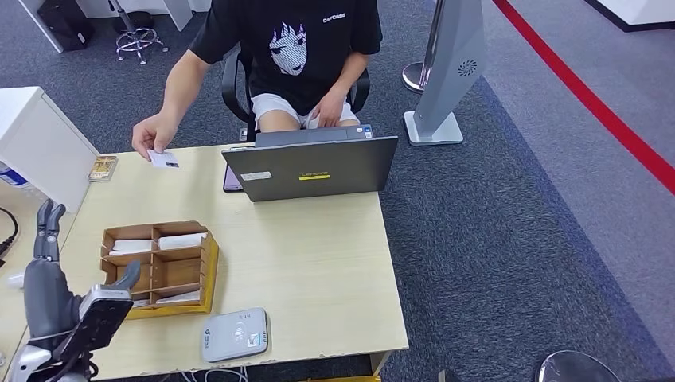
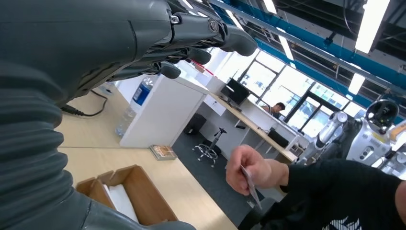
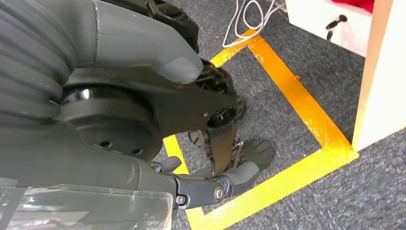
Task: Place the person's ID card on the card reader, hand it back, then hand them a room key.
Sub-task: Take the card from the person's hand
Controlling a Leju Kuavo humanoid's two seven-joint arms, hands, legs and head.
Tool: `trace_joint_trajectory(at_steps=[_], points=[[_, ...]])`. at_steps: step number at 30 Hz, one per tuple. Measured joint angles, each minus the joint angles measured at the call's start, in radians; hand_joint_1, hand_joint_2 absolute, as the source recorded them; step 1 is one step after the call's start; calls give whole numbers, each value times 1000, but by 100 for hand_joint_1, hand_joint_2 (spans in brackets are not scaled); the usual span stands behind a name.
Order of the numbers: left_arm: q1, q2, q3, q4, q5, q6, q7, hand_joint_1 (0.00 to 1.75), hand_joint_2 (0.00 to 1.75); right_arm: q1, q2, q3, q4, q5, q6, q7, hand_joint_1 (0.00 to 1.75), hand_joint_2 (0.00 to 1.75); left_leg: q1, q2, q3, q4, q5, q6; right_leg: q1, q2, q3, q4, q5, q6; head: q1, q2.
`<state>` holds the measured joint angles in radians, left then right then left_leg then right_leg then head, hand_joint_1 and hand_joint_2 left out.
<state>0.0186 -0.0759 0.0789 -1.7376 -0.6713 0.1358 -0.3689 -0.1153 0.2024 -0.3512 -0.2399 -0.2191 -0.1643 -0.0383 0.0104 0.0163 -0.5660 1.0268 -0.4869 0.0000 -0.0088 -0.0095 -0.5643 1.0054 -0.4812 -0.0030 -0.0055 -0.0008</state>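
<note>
Nearest the head camera, the left robot hand (image 1: pixel 48 274) is raised over the tabletop's (image 1: pixel 318 263) left edge, fingers (image 1: pixel 46 227) spread and holding nothing. Just beside its thumb sits a wooden box (image 1: pixel 159 267) divided into compartments, with white cards (image 1: pixel 181 240) lying in several of them. At the far edge an open laptop (image 1: pixel 314 165) faces a seated person (image 1: pixel 294 56) in a black shirt. Close to the near edge, in front of the box, lies a grey card reader (image 1: pixel 235 334). The person's hand (image 1: pixel 153 135) reaches over the far left corner and pinches the ID card (image 1: pixel 164 159) above the wood, well apart from the robot's fingers. Seen from its wrist camera, the right robot hand (image 3: pixel 210 184) hangs above carpet and yellow floor tape (image 3: pixel 306 120), fingers loosely curled around nothing.
</note>
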Motion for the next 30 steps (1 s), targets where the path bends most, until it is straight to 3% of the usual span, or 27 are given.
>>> trace_joint_trajectory(at_steps=[6, 18, 22, 30], points=[[-125, 30, -76, 131, -93, 16, 50, 0, 175, -17, 6, 19, -4, 9, -1, 23, 0, 175, 0, 0, 0, 0, 1, 0, 0, 0, 0, 0, 1, 1, 0, 0], [-344, 138, -215, 380, -298, 57, 178, 3, 175, -6, 19, 97, -31, 55, 31, 46, 0, 175, 0, 0, -1, 0, 1, -1, 0, 1, -1, 1, 1, 0, 0, 0], [-415, 177, -262, 459, -370, 70, 224, 175, 175, 0, 23, 126, -42, 68, 44, 53, 0, 175, 0, 0, -1, 0, 2, -1, 0, 1, -1, 1, 1, 0, 0, 0], [-546, 252, -348, 598, -534, 122, 322, 175, 175, 12, 27, 196, -66, 89, 64, 71, 0, 175, 0, 0, -1, 0, 3, -2, 1, 1, -1, 1, 2, -1, 0, 0]])
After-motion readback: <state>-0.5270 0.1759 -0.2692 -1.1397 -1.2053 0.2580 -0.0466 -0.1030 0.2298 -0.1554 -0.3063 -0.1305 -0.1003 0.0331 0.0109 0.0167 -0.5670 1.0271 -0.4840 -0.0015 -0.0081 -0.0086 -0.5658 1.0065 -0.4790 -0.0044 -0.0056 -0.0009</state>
